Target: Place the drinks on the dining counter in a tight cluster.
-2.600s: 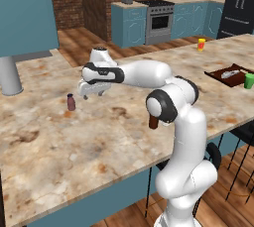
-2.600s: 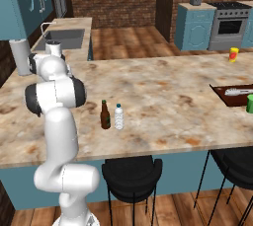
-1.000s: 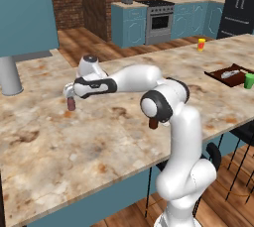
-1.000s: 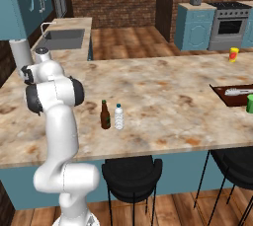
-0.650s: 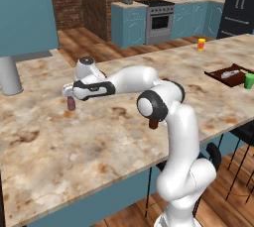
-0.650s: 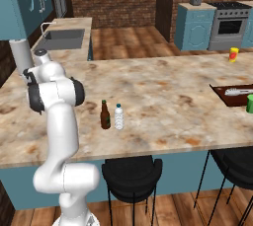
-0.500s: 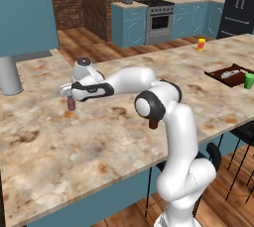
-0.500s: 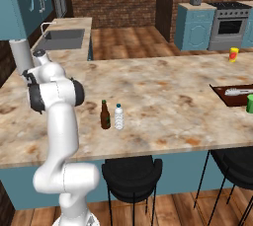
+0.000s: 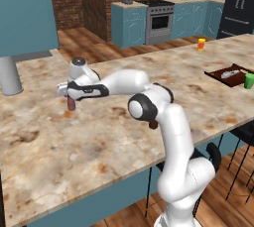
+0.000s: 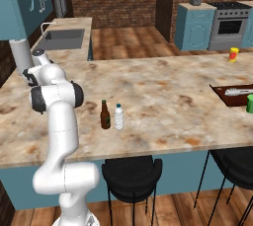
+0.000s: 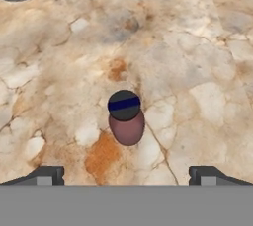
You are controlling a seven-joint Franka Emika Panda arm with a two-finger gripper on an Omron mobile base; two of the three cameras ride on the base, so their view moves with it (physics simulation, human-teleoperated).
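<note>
The tool (image 11: 126, 174) stood above the counter (image 9: 124, 137) with its jaws spread wide and nothing between them, both dark fingertips (image 11: 47, 174) apart at the bottom of the hand view. The maroon bottle (image 11: 126, 124) stood upright on the counter ahead of the tool and between the lines of the two fingertips, touching neither; in the left base view the bottle (image 9: 71, 104) was just below the tool. It was a small bottle narrowing to a neck with a dark cap crossed by a blue stripe. The brown glass bottle (image 10: 105, 115) and the clear plastic water bottle (image 10: 118, 117) stood side by side near the counter's front edge, well apart from the maroon bottle. The counter was smooth beige stone with brown blotches.
</note>
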